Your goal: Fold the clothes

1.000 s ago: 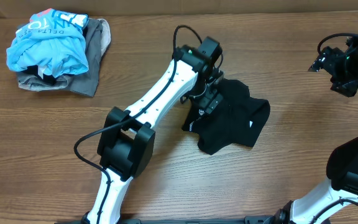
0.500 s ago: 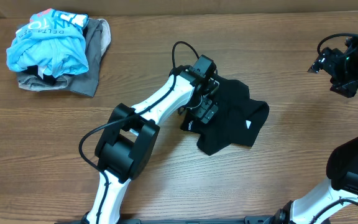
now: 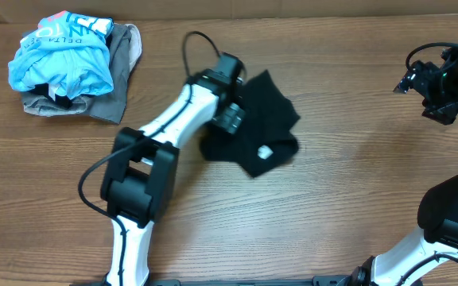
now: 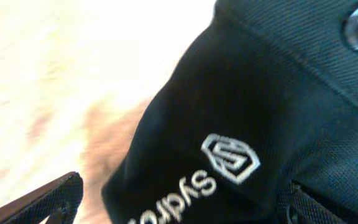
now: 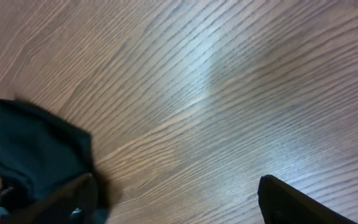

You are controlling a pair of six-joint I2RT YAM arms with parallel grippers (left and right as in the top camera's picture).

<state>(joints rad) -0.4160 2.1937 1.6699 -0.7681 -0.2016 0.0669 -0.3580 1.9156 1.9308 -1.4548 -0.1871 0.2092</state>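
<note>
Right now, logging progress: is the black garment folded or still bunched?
Bunched: the black garment lies rumpled and irregular, edges uneven, no neat fold visible.

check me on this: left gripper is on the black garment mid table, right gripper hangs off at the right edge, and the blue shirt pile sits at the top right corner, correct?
One thing is wrong: the blue shirt pile sits at the top left corner, as the overhead view shows. The rest holds: the left gripper is on the black garment mid table, and the right gripper hangs off at the right edge.

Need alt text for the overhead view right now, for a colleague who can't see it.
The left arm's gripper rests on a crumpled black garment mid-table; a blue and grey clothes pile sits far left, and the right gripper hangs apart at right.
</note>
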